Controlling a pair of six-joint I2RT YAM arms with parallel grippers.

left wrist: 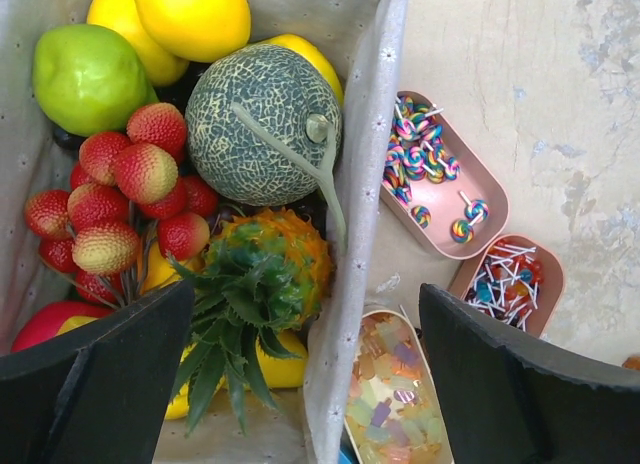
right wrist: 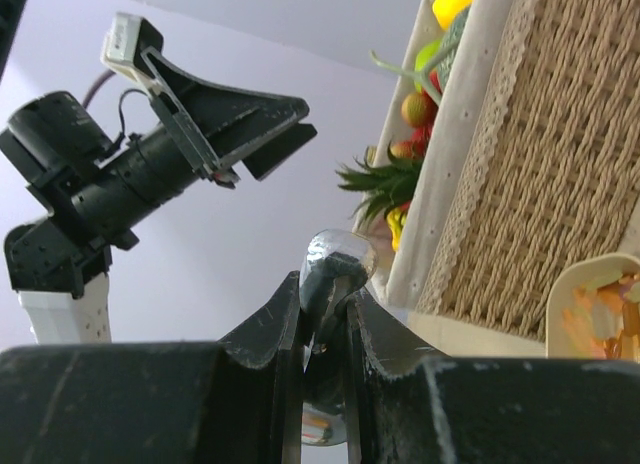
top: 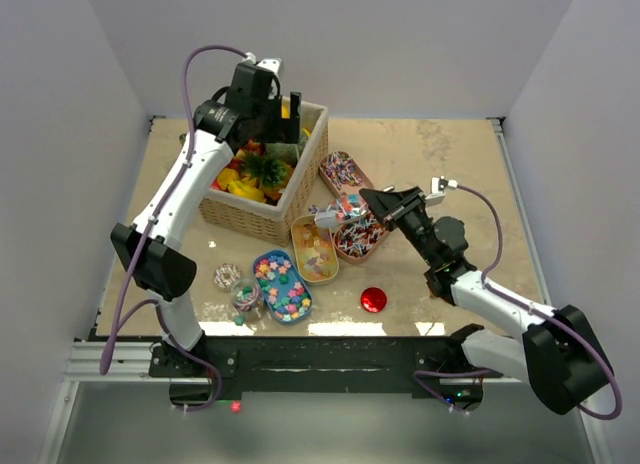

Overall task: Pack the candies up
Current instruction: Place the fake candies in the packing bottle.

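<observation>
Hovering my left gripper (left wrist: 305, 379), jaws apart, over the woven wicker basket (top: 262, 216) of toy fruit (left wrist: 262, 124); right gripper (right wrist: 325, 314) clamps clear plastic (right wrist: 335, 256) near oval trays (left wrist: 447, 192) of candies (left wrist: 420, 154).

No text, label or number is readable.

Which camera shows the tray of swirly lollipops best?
The left wrist view: the lollipop tray lies close and unobstructed beside the basket. The top view shows it small; the right wrist view misses it.
</observation>
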